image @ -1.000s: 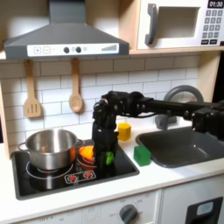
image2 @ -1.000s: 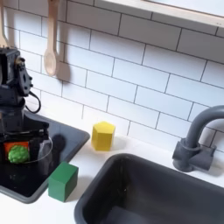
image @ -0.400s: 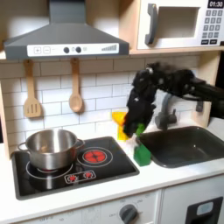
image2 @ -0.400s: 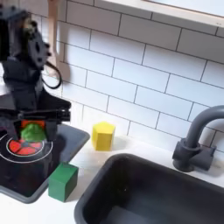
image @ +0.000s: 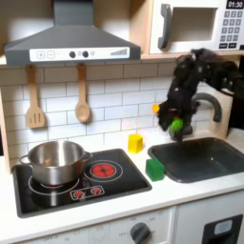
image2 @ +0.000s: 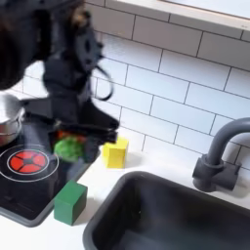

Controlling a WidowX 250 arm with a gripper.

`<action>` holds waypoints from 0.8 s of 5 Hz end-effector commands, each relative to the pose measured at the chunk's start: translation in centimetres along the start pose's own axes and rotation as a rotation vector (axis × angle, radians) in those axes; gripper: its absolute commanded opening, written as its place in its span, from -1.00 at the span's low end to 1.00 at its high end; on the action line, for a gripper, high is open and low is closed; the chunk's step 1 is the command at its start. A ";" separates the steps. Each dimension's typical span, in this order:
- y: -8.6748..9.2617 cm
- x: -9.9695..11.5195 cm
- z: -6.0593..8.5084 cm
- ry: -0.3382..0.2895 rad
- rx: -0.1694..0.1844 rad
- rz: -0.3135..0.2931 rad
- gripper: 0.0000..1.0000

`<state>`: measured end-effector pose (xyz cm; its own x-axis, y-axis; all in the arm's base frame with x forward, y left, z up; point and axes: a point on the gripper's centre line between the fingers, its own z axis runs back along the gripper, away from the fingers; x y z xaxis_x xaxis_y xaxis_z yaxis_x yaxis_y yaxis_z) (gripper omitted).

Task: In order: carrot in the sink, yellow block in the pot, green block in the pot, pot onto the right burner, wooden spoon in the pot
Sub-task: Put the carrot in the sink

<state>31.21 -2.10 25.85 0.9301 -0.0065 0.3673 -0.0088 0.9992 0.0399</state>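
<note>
My gripper (image: 172,120) hangs in the air above the left end of the sink (image: 202,160), shut on the carrot (image: 175,124), whose orange body and green end show between the fingers. In the second exterior view the blurred gripper (image2: 70,140) holds the carrot (image2: 66,148) over the counter just left of the yellow block (image2: 116,151). The yellow block (image: 136,143) sits by the wall, and the green block (image: 154,169) lies at the stove's corner. The pot (image: 55,162) stands on the left burner. The wooden spoon (image: 83,96) hangs on its hook.
A slotted wooden spatula (image: 34,101) hangs left of the spoon. The right burner (image: 102,170) is bare. A dark arched faucet (image2: 219,152) rises behind the sink (image2: 186,217). A microwave (image: 195,27) sits overhead, and the green block (image2: 69,202) is near the counter's front.
The gripper lifted the carrot off the right burner and carried it up and toward the first exterior view's right, past the blocks to above the sink's left end.
</note>
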 end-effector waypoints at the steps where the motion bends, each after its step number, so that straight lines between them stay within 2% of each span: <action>1: -2.7 -0.9 0.8 0.087 -0.034 -0.237 -1.00; 2: -3.4 -1.8 0.6 0.098 -0.059 -0.274 -1.00; 3: -4.9 -2.1 0.3 0.137 -0.106 -0.334 -1.00; 4: -4.5 -3.3 -0.2 0.167 -0.138 -0.312 -1.00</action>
<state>28.21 -7.15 24.42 0.9175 -0.3402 0.2059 0.3481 0.9375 -0.0025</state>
